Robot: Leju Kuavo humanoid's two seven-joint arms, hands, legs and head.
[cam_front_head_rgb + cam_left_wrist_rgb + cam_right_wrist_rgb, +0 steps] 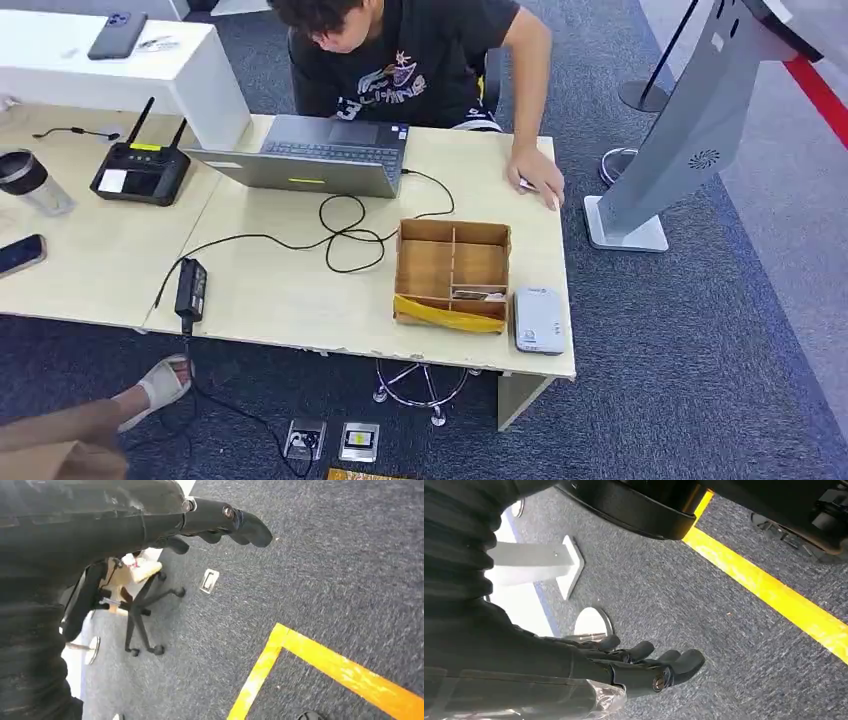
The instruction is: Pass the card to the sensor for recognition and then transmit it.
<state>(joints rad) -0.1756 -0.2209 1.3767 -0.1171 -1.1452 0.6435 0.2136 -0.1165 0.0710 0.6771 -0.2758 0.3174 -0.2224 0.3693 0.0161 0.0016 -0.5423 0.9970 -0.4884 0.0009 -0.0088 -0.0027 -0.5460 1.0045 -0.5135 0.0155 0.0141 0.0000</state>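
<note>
- I am seeing the left hand hanging over the grey carpet, fingers extended and apart, gripping nothing.
- I am seeing the right hand hanging likewise, fingers loosely spread, holding nothing, near a yellow floor line.
- I am viewing the white sensor lying at the table's near right corner, just beside the cardboard box.
- I am locating the card inside the box's near right compartment; its details are too small to read.
- A black cable is looping between box and laptop.
- A person is sitting behind, one hand resting on the table's far edge.
</note>
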